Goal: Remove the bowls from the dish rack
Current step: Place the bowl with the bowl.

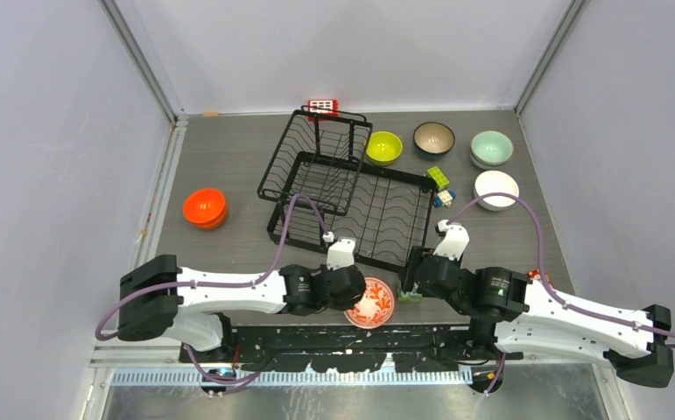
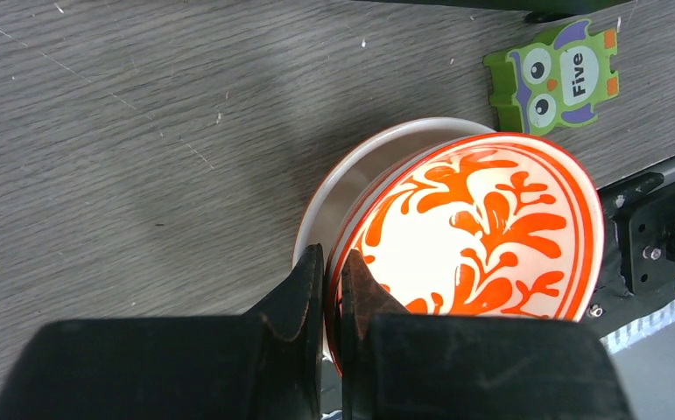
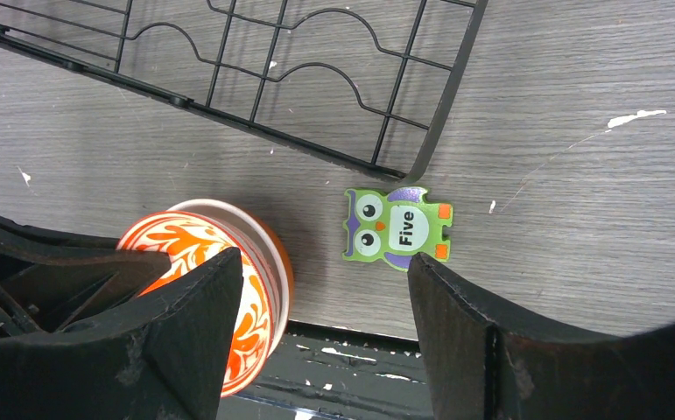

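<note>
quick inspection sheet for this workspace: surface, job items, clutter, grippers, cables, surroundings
surface: grey wood-grain table, white flecks
job's things: dish rack, no bowl seen in it; orange bowls, lime bowl, brown bowl, mint bowl, white bowl on table; floral bowl tilted at near edge
clutter: owl block beside floral bowl; red gridded block behind rack; toy blocks right of rack
grippers: left gripper shut on floral bowl's rim; right gripper open above owl block
cables: purple cables arc off both arms
surroundings: pale walls on three sides
</note>
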{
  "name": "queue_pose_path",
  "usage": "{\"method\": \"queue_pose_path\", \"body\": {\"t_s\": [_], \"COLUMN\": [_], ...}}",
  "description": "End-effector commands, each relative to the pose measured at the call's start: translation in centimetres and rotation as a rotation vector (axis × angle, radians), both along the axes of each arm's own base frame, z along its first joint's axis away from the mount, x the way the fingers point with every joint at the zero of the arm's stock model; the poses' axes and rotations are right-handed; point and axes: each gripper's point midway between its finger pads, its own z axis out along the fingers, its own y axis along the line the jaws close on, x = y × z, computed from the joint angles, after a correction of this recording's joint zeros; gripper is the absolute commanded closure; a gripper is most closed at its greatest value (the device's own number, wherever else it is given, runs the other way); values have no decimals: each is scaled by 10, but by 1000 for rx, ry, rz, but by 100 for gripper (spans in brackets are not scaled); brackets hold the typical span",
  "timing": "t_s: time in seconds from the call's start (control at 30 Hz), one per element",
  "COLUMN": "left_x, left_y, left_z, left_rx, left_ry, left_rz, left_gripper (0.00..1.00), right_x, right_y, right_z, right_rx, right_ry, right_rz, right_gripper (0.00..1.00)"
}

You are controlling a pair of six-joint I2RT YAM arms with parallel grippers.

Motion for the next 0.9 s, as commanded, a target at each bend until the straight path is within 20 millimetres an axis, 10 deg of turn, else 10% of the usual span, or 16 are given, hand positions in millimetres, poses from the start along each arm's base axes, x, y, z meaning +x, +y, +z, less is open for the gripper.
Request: {"method": "queue_pose_path", "body": {"t_s": [0.0,0.4,0.87], "left_x": [6,0,-8], "left_y": [-18,-16,9], "left_z": [20,34,43], "left_rx": [-97,-124,-70], "left_ry": [-38,-40,-66], "left_rz": [3,-9,-6], "left_gripper": [96,60,51], "right_x": [5,6,7], "right_y": [4,7,13], "right_z": [5,6,7], "right_rx": [40,43,50], "right_ry": [-20,-22,-20], "right_rz": [-30,-24,-16], "right_gripper": [27,27,27]}}
